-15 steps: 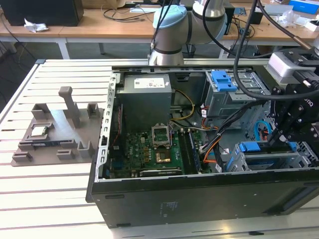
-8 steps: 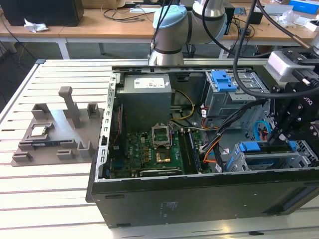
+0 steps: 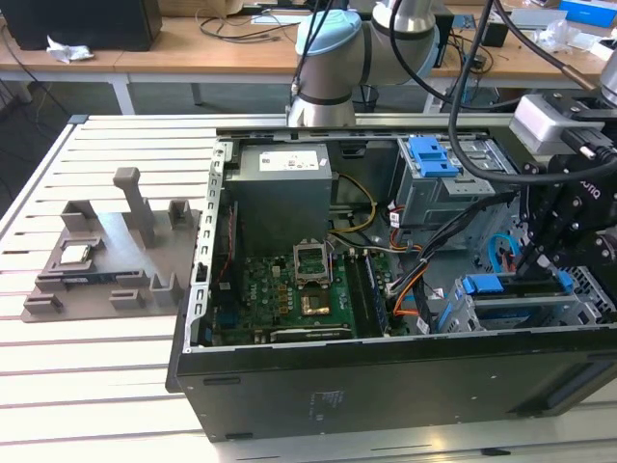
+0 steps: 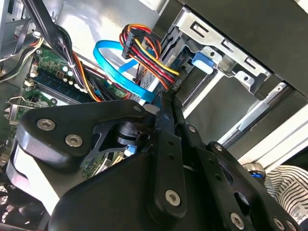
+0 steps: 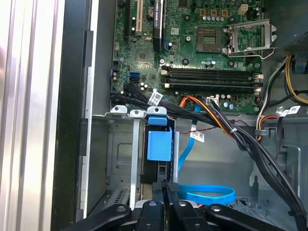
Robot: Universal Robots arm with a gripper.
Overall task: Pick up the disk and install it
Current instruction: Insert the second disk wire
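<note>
The disk (image 3: 485, 285) sits edge-up in the grey drive cage (image 3: 461, 318) at the front right corner of the open computer case in the exterior view. Its bright blue caddy end (image 5: 159, 144) shows inside the cage slot in the first wrist view. My gripper (image 3: 533, 273) hangs just over the disk's far end, inside the case. Both wrist views show its black fingers (image 5: 165, 195) closed together, the tips (image 4: 165, 103) at the disk's edge with nothing between them. Whether they touch the disk I cannot tell.
A blue bracket (image 3: 432, 154) tops the upper drive cage. Bundled power cables (image 4: 144, 45) and a blue flat cable (image 5: 211, 195) crowd the gripper. The motherboard (image 3: 289, 299) and power supply (image 3: 284, 188) lie toward the exterior view's left. A grey fixture holding a CPU chip (image 3: 77, 256) stands outside the case.
</note>
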